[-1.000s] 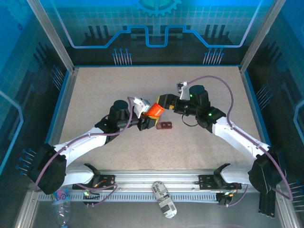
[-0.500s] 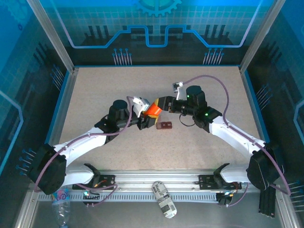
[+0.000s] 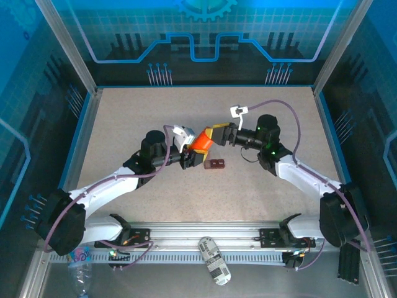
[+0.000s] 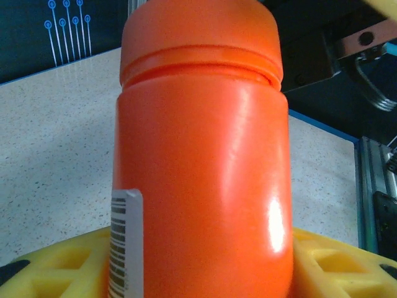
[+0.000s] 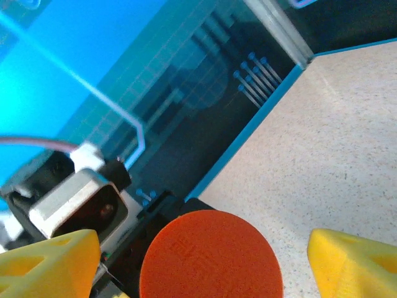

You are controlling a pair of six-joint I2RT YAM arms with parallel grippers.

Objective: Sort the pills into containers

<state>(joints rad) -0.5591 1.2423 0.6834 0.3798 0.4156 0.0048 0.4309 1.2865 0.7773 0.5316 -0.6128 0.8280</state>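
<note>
An orange pill bottle (image 3: 201, 143) hangs tilted above the table's middle, and my left gripper (image 3: 191, 156) is shut on its body. In the left wrist view the bottle (image 4: 201, 155) stands between the yellow fingers (image 4: 56, 267), a barcode label on its left side. My right gripper (image 3: 217, 134) faces the bottle's cap end. In the right wrist view the round orange cap (image 5: 211, 257) lies between the yellow fingers (image 5: 356, 264), with a gap on both sides, so that gripper (image 5: 205, 264) is open. The maroon two-cell containers box (image 3: 216, 164) lies on the table just below the bottle. The pills are out of view.
The speckled beige table (image 3: 136, 112) has blue walls (image 3: 80, 136) on the left, right and back. A metal rail (image 3: 205, 236) runs along the near edge. The two arms meet at the centre, close together.
My right wrist has turned at the cap and its arm has risen slightly. The bottle stays in my left gripper. The box has not moved.
</note>
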